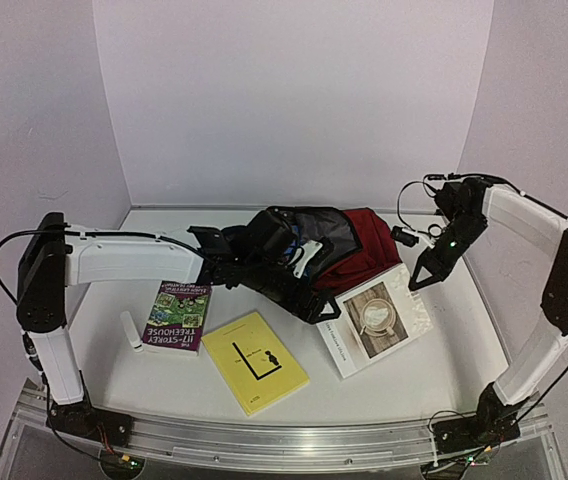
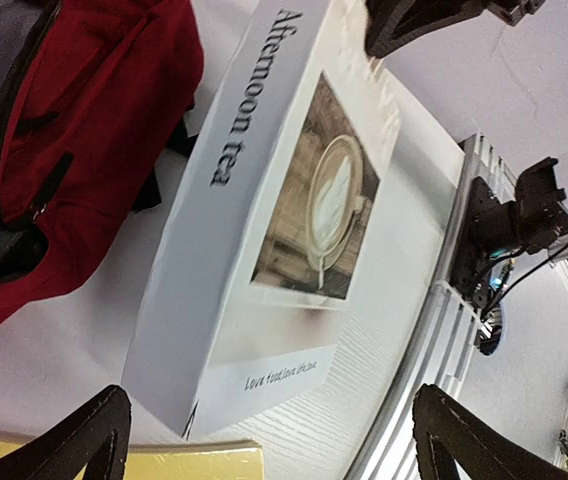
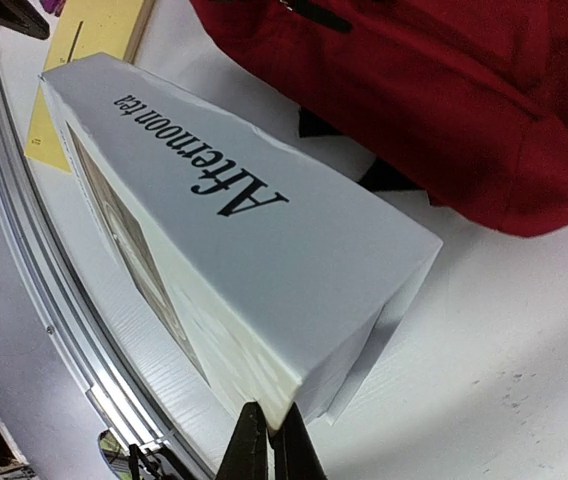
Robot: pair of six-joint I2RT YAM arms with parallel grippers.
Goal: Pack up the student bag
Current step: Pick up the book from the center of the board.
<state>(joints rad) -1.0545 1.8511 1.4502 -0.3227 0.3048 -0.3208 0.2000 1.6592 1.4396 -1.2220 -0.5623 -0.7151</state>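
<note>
We count one student bag (image 1: pixel 349 255), three books and one small white tube-like object (image 1: pixel 131 332) on the white table (image 1: pixel 434 365), with two arms reaching over it. The bag, dark red with black trim, lies at the middle of the far half of the table with its opening turned up and to the left. The purple book (image 1: pixel 177 316) lies near left, just beside the white object. The yellow book (image 1: pixel 255 362) lies nearest the metal rail (image 1: pixel 294 440) at the front edge. The white book (image 1: pixel 374 318), titled Afternoon tea, lies right of centre, and its far-left corner is near the left gripper's fingers. Bare tabletop shows between the yellow and white books, along the front rail, and to the right of the white book. The left arm stretches level from its shoulder towards the white book's far-left corner; in its wrist view the left gripper (image 2: pixel 264 455) is spread wide with nothing between the fingers, facing the white book. The right arm arches high and angles down, setting the right gripper (image 1: pixel 421 280) at the white book's far-right corner. Its fingers (image 3: pixel 249 450) are pressed together against that corner; we cannot tell whether a thin cover edge is caught between them.
</note>
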